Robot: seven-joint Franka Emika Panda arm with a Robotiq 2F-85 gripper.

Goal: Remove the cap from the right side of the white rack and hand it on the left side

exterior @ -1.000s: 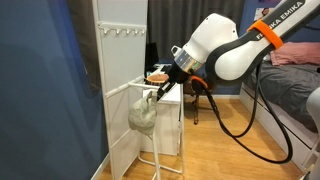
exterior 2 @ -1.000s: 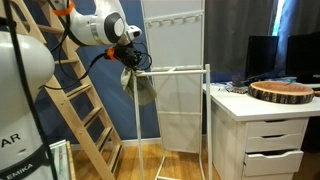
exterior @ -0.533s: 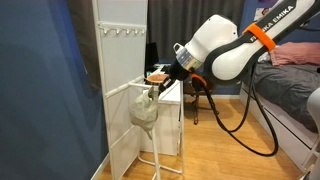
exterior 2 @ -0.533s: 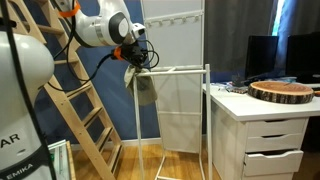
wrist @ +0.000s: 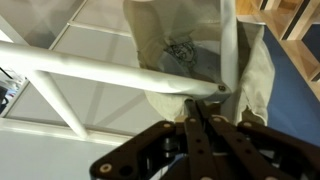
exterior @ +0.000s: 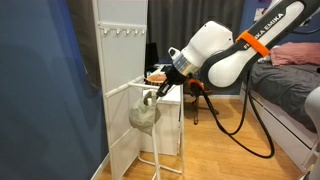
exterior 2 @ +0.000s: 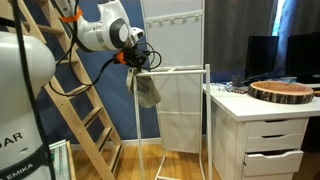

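The pale beige-grey cap (exterior 2: 147, 92) hangs as a sagging pouch from the end of the white rack (exterior 2: 181, 69) nearest the arm. It also shows in an exterior view (exterior: 143, 115). In the wrist view the cap (wrist: 180, 48) drapes over the rack's corner where its white bars (wrist: 90, 66) meet. My gripper (wrist: 199, 104) is shut, and its fingertips pinch the cap's fabric right at that corner. In both exterior views the gripper (exterior: 153, 92) (exterior 2: 136, 64) sits at the cap's top edge, against the rack's top bar (exterior: 124, 91).
A tall white panel with hooks (exterior 2: 172, 60) stands behind the rack. A white drawer unit (exterior 2: 262, 125) carries a brown round item (exterior 2: 281, 90). A wooden ladder (exterior 2: 75, 115) leans near the arm. A bed (exterior: 292, 85) and a blue wall (exterior: 45, 90) flank the scene.
My gripper has shifted slightly toward the rack's corner and a little lower with the cap. The cap now hangs closer against the rack's end post.
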